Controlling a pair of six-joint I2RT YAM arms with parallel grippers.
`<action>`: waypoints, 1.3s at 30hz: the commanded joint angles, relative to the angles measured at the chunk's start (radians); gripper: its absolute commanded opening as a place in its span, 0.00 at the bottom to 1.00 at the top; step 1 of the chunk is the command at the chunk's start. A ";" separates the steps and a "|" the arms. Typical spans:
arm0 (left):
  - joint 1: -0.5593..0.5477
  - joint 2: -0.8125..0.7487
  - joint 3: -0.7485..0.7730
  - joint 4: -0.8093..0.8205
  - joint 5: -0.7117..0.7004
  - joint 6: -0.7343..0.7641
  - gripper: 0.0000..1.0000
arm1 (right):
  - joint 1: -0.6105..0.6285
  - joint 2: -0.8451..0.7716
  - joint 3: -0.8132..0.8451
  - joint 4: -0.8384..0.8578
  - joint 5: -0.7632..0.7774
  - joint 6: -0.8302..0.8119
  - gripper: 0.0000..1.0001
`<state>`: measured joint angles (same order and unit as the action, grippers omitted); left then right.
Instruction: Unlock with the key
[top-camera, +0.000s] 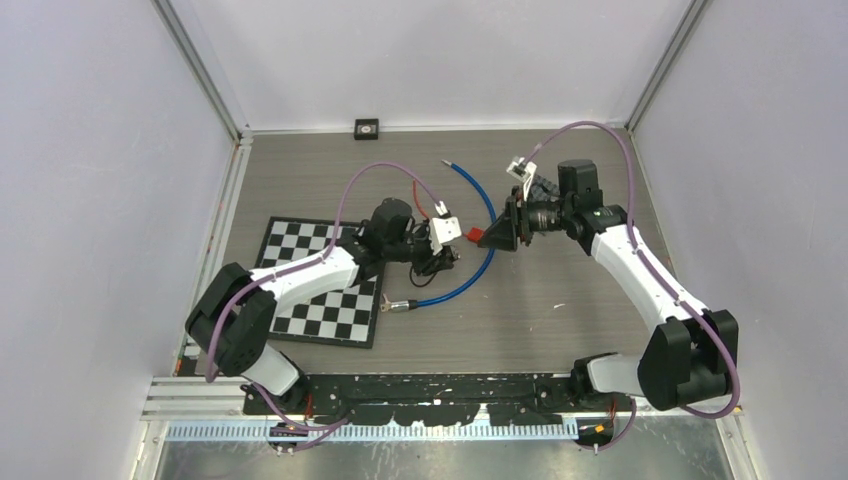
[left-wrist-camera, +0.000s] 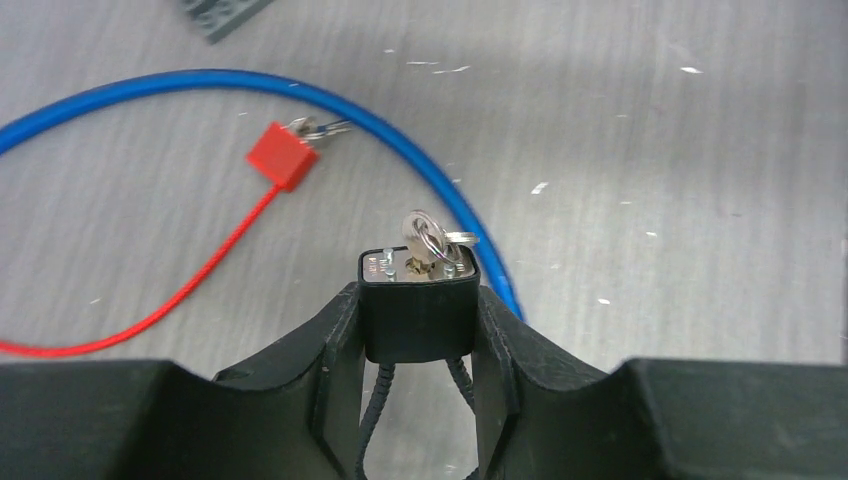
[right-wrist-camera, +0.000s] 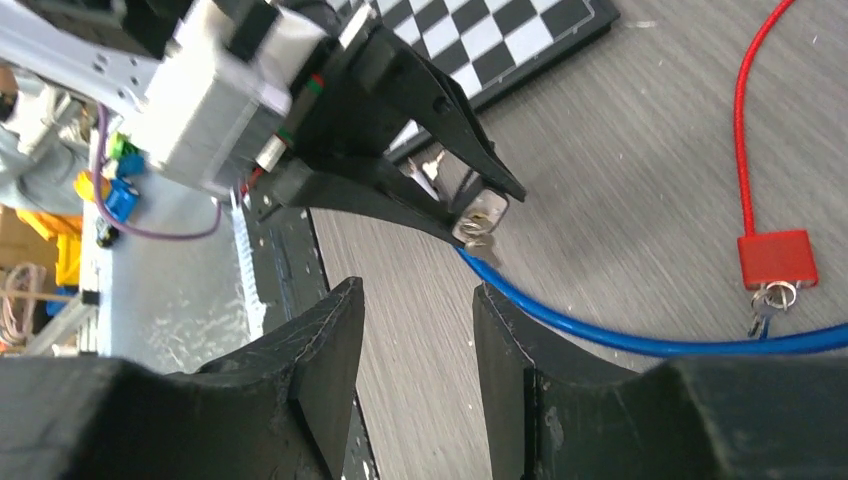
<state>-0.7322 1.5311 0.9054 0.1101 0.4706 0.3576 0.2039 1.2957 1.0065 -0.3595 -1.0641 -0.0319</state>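
A checkerboard (top-camera: 318, 282) lies flat on the left part of the bench (top-camera: 560, 320), and the left arm reaches across it toward the middle. The left gripper (left-wrist-camera: 418, 296) pinches a black padlock (left-wrist-camera: 417, 322) by its two sides, one finger pressed against each flank. The lock's keyhole face points away from the wrist. A silver key (left-wrist-camera: 420, 232) stands in that face, with a small ring through its head. Two dark cords hang from the lock's near end, between the fingers.

Just beyond the left gripper a red padlock (left-wrist-camera: 283, 156) rests on the bench with small keys at its end and a thin red cable (left-wrist-camera: 190, 290) trailing from it. A blue cable (top-camera: 487, 215) arcs across the middle of the bench, passing between the red padlock and the right arm.

On the right, the right gripper (right-wrist-camera: 417, 292) is spread with nothing between its fingers. It points at the black padlock and key from close by, without touching either.
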 joint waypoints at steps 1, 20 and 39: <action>0.008 -0.021 0.060 -0.054 0.237 -0.055 0.00 | 0.033 -0.023 0.031 -0.201 0.026 -0.293 0.49; 0.020 -0.006 0.096 -0.163 0.467 -0.059 0.00 | 0.283 -0.019 0.037 -0.232 0.219 -0.499 0.47; 0.025 -0.002 0.093 -0.062 0.115 -0.112 0.00 | 0.296 0.026 -0.006 -0.071 0.304 -0.163 0.01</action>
<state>-0.7124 1.5341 0.9627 -0.0509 0.7982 0.2832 0.4946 1.2995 0.9997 -0.5213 -0.7780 -0.3634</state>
